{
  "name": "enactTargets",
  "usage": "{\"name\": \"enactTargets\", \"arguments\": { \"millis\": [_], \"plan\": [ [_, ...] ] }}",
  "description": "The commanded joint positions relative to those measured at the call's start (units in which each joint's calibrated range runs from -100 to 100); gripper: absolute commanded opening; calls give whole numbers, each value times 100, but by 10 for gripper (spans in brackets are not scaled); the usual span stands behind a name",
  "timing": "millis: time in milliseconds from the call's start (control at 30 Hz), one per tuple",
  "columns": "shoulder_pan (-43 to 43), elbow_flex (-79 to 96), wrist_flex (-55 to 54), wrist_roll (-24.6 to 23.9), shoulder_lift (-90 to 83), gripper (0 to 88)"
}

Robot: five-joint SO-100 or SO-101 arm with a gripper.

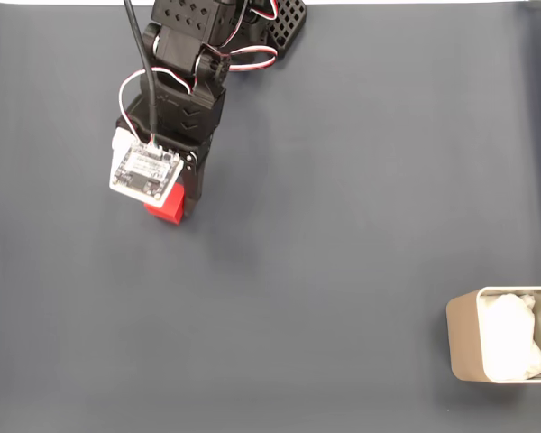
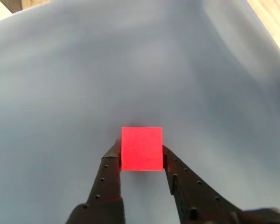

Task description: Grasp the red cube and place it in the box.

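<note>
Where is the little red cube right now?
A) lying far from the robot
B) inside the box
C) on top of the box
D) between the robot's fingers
D: in the wrist view the red cube sits squeezed between the two black fingers, far from the box.

No text, label, brand, number or sign can be read in either view. The small white circuit board [image 1: 145, 170] on the arm in the fixed view carries fine dark markings, but they are too small and blurred to make out. The red cube [image 2: 141, 149] shows plain faces in the wrist view, and the box [image 1: 469, 347] has bare walls in the fixed view.
</note>
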Motion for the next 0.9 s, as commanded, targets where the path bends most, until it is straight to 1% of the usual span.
{"name": "enactTargets", "arguments": {
  "millis": [0,133,333,600,867],
  "plan": [
    [-247,-781,331,-137,-241,38],
    [-581,-1283,626,-230,-284,36],
    [-1149,-1748,790,-298,-388,36],
    [-2023,-2049,790,-137,-536,41],
    [-2932,-2605,790,-78,-362,45]
  ]
}}
